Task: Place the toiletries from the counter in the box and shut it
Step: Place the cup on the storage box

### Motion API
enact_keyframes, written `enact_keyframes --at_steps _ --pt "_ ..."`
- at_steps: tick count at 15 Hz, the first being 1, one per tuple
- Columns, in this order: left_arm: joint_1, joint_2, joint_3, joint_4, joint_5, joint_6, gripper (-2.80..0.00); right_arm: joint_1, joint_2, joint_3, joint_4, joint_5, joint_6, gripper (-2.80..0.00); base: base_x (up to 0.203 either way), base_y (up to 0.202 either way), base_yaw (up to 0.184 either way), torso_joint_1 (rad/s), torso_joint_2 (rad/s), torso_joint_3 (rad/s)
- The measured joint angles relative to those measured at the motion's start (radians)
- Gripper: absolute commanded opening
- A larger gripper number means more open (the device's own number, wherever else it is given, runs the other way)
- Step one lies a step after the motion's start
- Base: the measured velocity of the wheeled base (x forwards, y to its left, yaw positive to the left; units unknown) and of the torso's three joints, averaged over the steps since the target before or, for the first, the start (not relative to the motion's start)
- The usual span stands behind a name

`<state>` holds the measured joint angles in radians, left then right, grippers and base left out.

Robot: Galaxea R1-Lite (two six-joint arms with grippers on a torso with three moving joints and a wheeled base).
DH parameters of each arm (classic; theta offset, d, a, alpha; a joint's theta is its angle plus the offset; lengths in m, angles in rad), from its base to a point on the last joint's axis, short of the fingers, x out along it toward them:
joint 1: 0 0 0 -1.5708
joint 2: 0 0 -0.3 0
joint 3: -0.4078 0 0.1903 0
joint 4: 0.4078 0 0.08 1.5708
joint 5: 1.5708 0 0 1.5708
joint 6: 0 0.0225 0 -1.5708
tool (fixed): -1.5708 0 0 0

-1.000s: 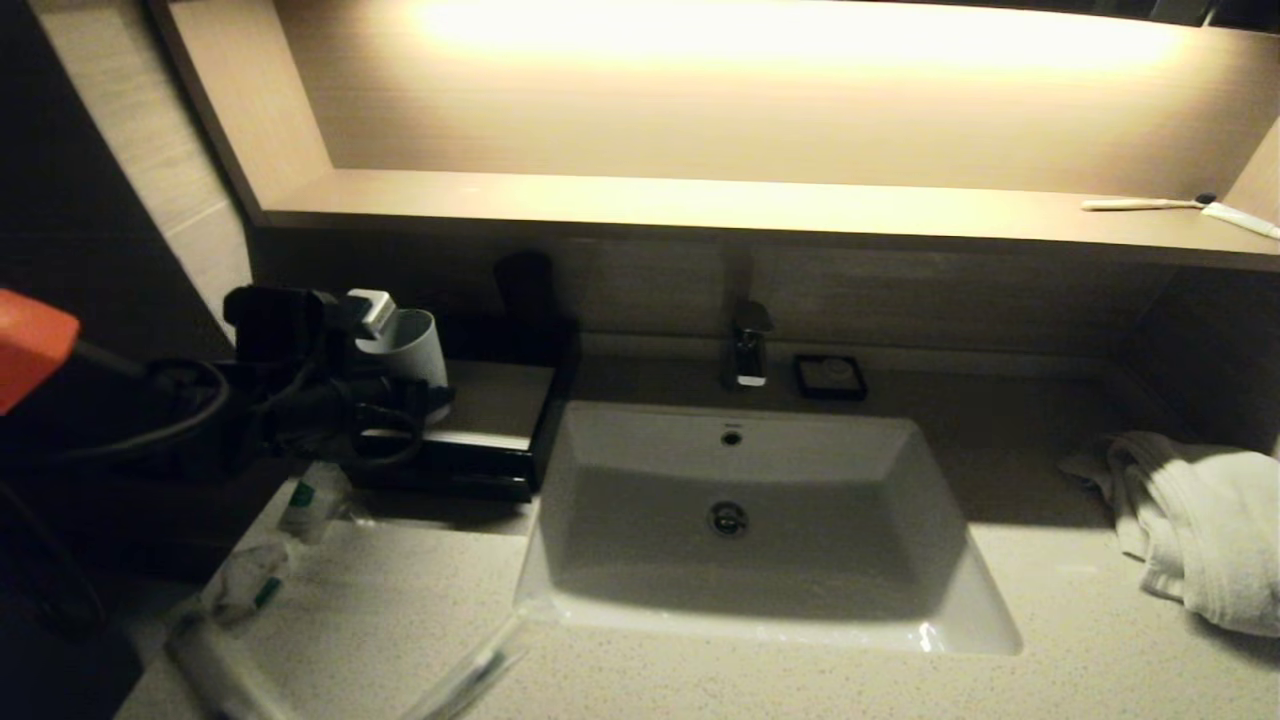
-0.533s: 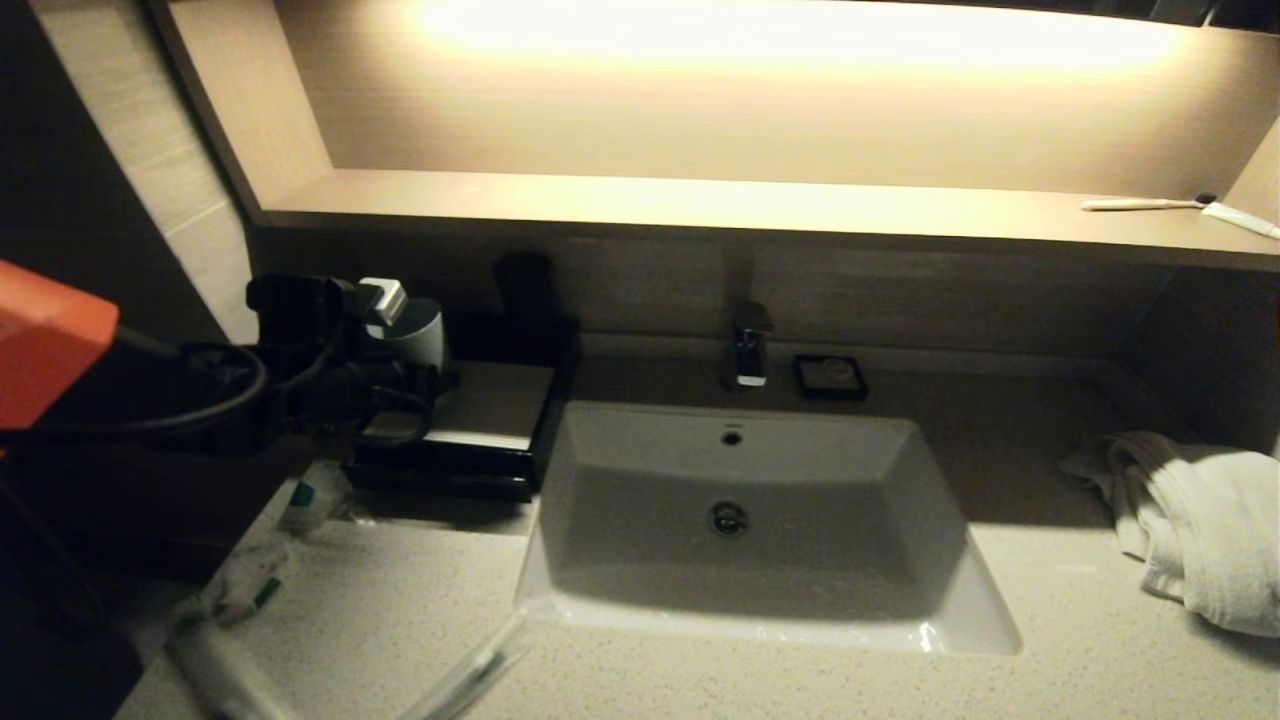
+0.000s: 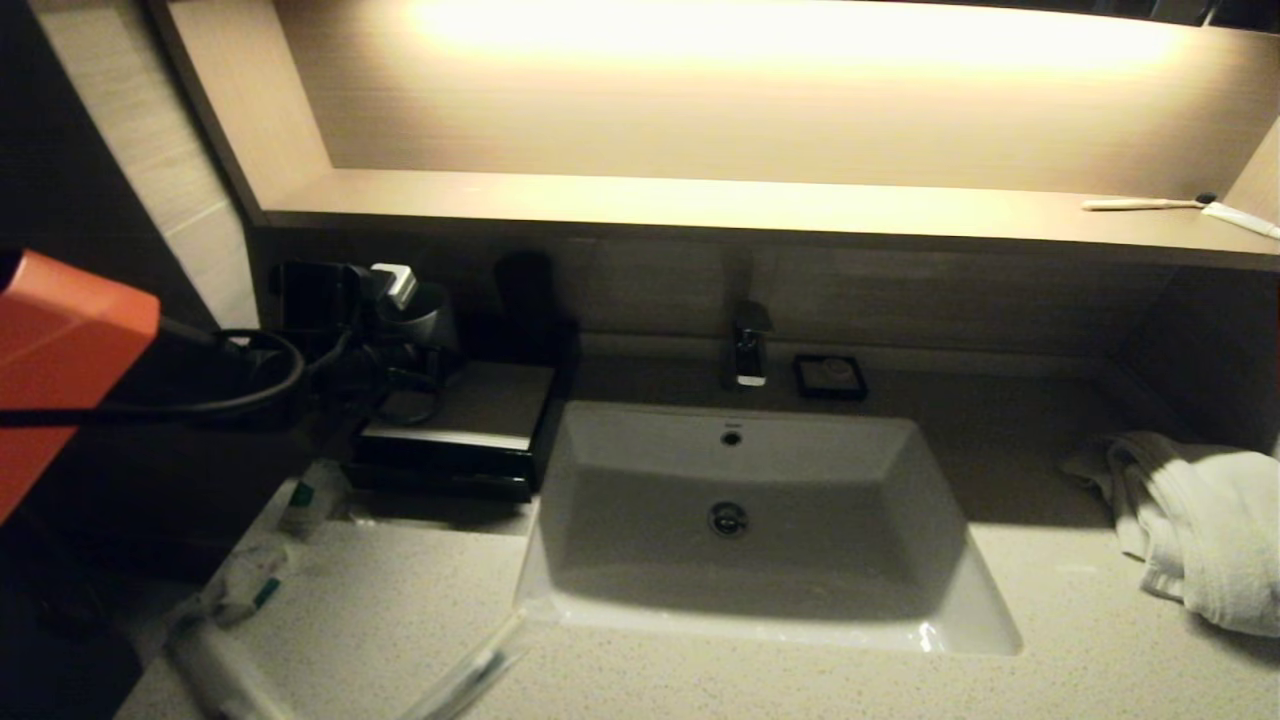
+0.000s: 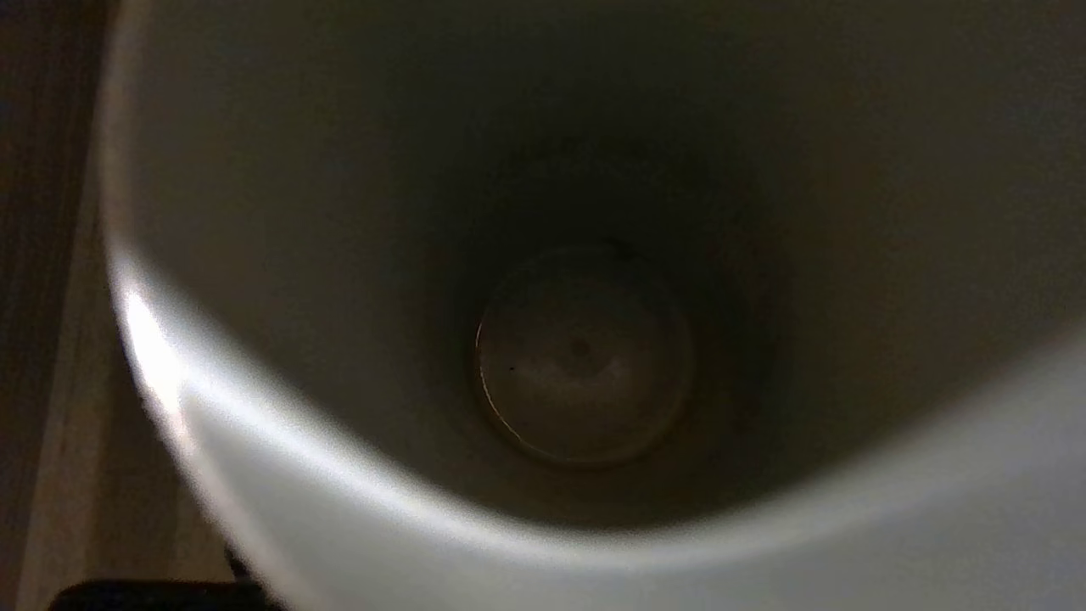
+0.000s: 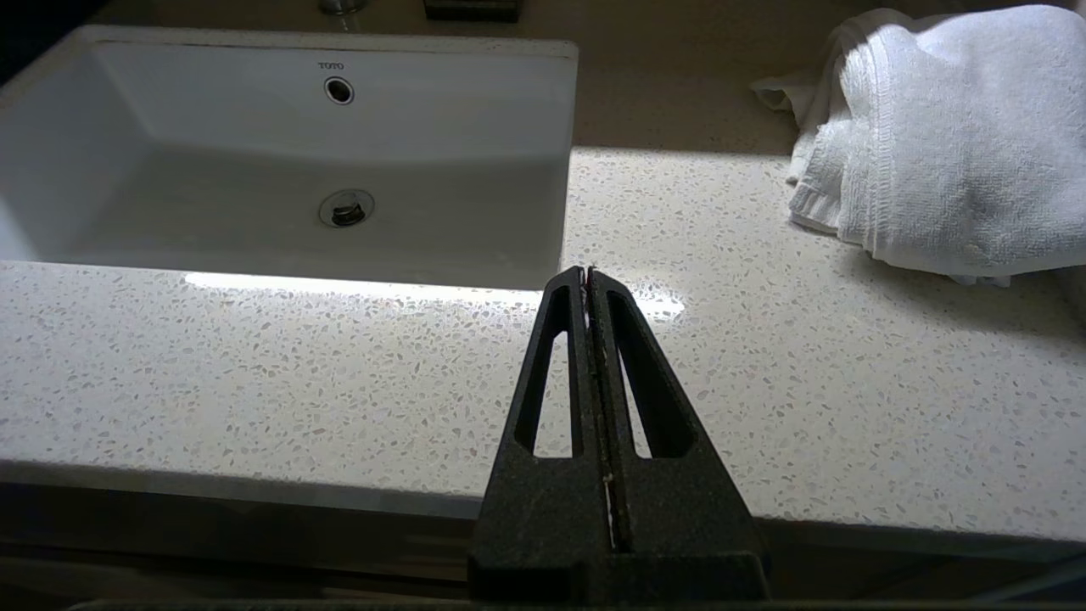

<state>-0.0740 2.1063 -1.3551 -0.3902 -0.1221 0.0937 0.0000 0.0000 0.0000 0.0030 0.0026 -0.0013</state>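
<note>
The black box [image 3: 455,465] with its pale top panel [image 3: 480,405] stands left of the sink on the counter [image 3: 400,610]. My left gripper [image 3: 400,335] holds a pale grey cup [image 3: 428,312] above the box's far left corner. The left wrist view looks straight into the cup [image 4: 585,356] and the fingers are hidden there. Toiletries lie on the counter in front of the box: two white sachets with green marks [image 3: 308,500] [image 3: 245,585], a white tube [image 3: 215,665] and the clear-wrapped toothbrush [image 3: 468,675]. My right gripper [image 5: 587,273] is shut and empty over the counter's front edge.
A white sink basin [image 3: 740,520] with a faucet [image 3: 748,350] fills the middle. A small black soap dish [image 3: 829,376] sits behind it. A dark cup [image 3: 524,290] stands behind the box. A white towel [image 3: 1190,520] lies at the right. A bare toothbrush [image 3: 1150,204] lies on the lit shelf.
My left gripper has carried the grey cup back and to the right, from over the box's left side toward its far left corner. More of the box's top panel shows.
</note>
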Motion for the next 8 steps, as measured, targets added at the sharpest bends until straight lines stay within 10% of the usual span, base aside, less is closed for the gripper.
enact_keyframes --at_steps 8 --pt "-0.011 0.084 -0.130 0.023 0.022 -0.001 -2.80 0.000 0.000 0.000 0.000 0.001 0.000 -2.80 0.000 0.000 0.000 0.000 0.00 0.000"
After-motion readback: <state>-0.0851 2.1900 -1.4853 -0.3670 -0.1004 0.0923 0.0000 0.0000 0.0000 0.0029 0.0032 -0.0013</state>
